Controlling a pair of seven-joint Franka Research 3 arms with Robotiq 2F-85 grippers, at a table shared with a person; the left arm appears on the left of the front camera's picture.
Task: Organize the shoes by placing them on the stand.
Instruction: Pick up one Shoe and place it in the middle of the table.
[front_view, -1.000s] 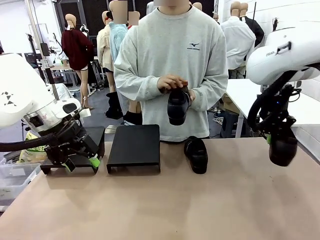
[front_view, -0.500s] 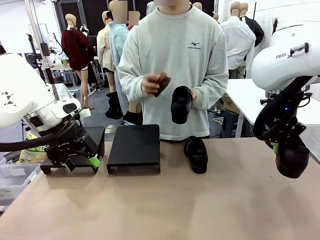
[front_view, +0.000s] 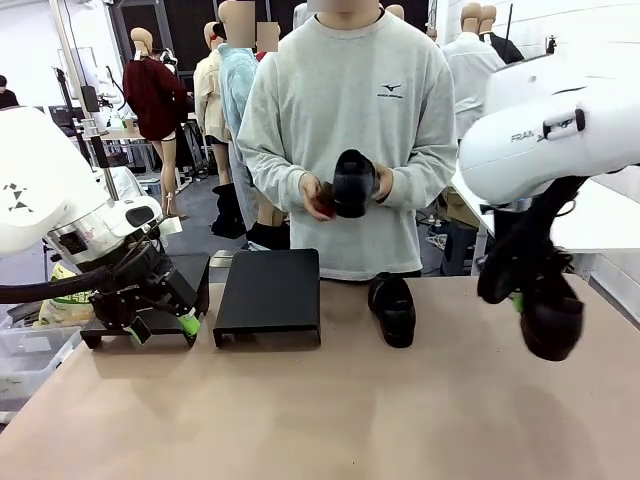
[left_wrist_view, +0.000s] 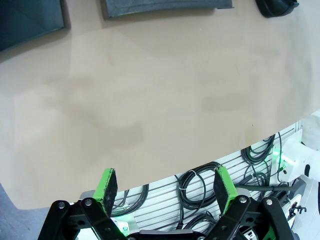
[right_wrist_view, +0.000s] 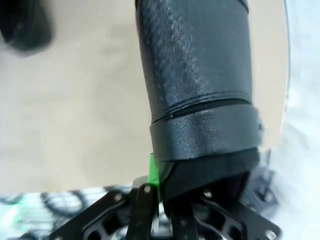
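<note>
A person at the far side holds one black shoe (front_view: 352, 183) in one hand and a brush in the other at chest height. A second shoe (front_view: 392, 308) lies on the table right of the black stand (front_view: 268, 295); its tip (left_wrist_view: 276, 6) and the stand's edge (left_wrist_view: 165, 5) sit at the top of the left wrist view. My right gripper (front_view: 518, 298) hangs over the table's right side, shut on the rim of a third shoe (front_view: 550, 318), whose textured upper (right_wrist_view: 195, 75) looms over the pinching jaws (right_wrist_view: 154, 175). My left gripper (front_view: 162, 328) stands open at the left, holding nothing between its green pads (left_wrist_view: 106, 184).
A second black stand (front_view: 150, 300) sits partly behind my left gripper, its corner (left_wrist_view: 30, 22) in the left wrist view. A clear bin (front_view: 30, 360) stands off the table's left edge. Bare table (front_view: 320, 410) stretches across the near half.
My right arm has swung left toward the middle, carrying its shoe. The person has turned the held shoe and grips it with one hand, a brush in the other. The left arm is still.
</note>
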